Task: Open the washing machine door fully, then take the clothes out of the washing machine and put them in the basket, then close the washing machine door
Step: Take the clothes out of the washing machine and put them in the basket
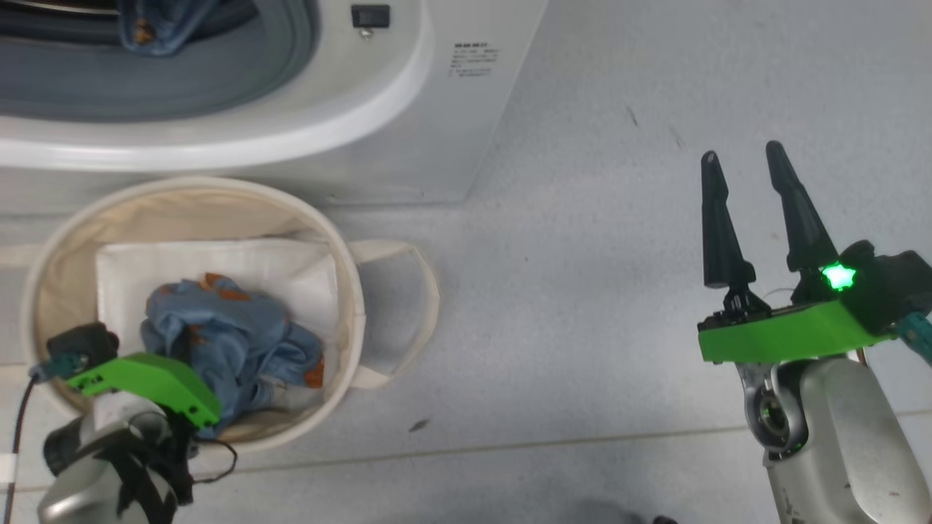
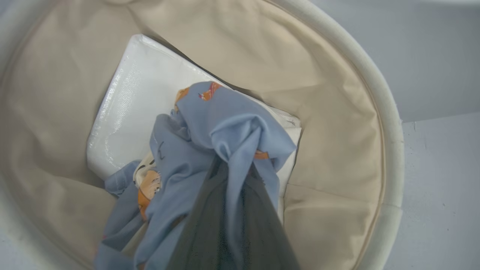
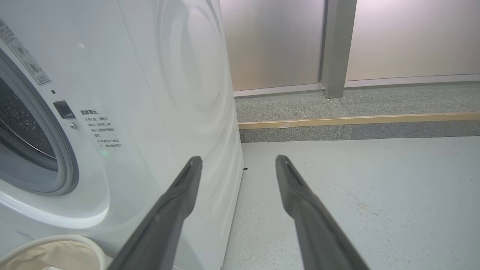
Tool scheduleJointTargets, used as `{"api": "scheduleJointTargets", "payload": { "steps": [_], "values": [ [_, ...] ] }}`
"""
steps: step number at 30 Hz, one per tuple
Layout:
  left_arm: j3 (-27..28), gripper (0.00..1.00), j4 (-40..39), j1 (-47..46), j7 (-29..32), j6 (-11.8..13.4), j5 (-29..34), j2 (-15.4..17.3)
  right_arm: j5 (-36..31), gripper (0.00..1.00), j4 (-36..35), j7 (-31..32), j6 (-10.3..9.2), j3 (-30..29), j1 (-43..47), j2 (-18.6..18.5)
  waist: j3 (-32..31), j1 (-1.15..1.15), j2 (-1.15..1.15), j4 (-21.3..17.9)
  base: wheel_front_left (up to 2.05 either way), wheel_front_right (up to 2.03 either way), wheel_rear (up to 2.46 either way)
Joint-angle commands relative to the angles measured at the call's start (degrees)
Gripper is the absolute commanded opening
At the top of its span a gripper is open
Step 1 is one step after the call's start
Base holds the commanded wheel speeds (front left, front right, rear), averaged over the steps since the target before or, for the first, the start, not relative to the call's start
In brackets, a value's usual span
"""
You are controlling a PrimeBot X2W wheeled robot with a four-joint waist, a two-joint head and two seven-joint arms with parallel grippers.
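Head view lets us look down on the basket. It sits on the floor, just in front of the washing machine. We think it is put so near so that the trip from the round hole to the basket is short.

Some of the clothes are in the basket, in a blue bunch on top of a white sheet. One more blue piece hangs in the hole of the machine, far and to the left. So we think the job is not finished.

The left gripper is closed tight on the blue cloth. In the left wrist view, a fold of it is pinched between the two dark fingers. We think the gripper is this low so the cloth lands inside and does not slip over the rim. Letting go looks like the next thing to do.

The left arm comes in over the near side of the basket. It bends down, and its fingers point into the basket.

The right gripper is wide open and holds nothing. It is over bare floor, well to the right of the basket and to the right of the machine. Its fingers point to the far side. We think it is parked out there so it does not bump the left arm.
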Motion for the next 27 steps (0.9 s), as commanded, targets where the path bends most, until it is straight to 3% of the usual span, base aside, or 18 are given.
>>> {"api": "scheduleJointTargets", "payload": {
  "steps": [1,4,6,8,9,20,27],
  "values": [
    [1.1,0.0,0.1,-1.3,-0.4,-0.3,-0.9,2.8,-0.1,1.0,-2.3,-0.7,0.06,0.6,-0.9,0.3,2.5,0.0,0.0,-1.0,0.0,0.0,0.0],
    [0.7,0.0,0.5,-2.2,-0.8,-0.3,-1.3,3.1,-0.1,1.0,-2.5,-0.7,0.06,0.4,-1.1,0.5,3.3,0.0,0.0,-1.0,0.0,0.0,0.0],
    [0.2,0.09,0.9,-2.9,-1.9,-0.3,-1.3,3.5,-0.1,1.0,-2.6,-0.7,0.06,0.2,-1.1,0.7,3.7,0.0,0.0,-1.0,0.0,0.0,0.0],
    [-0.4,0.94,1.2,-3.4,-2.8,-0.3,-1.2,3.8,-0.1,1.0,-2.5,-0.7,0.06,0.0,-1.2,0.8,3.7,0.0,0.0,-0.8,0.0,0.0,0.0],
    [-0.2,1.0,1.4,-3.6,-3.3,-0.3,-1.5,3.9,-0.1,1.0,-2.5,-0.7,0.06,-0.1,-1.2,0.9,3.5,0.0,0.0,-0.7,0.0,0.0,0.0],
    [-3.6,1.0,-0.9,-2.1,-6.1,-0.3,1.6,6.0,0.0,1.0,0.5,-0.7,0.06,1.7,-0.7,1.0,-4.2,0.0,0.0,1.6,0.0,0.0,0.0],
    [3.2,1.0,-12.8,3.8,-6.2,-0.3,6.8,9.2,0.6,1.0,2.9,-0.7,0.06,2.6,1.0,0.9,-10.6,0.0,0.0,3.1,0.0,0.0,0.0]
  ]
}}
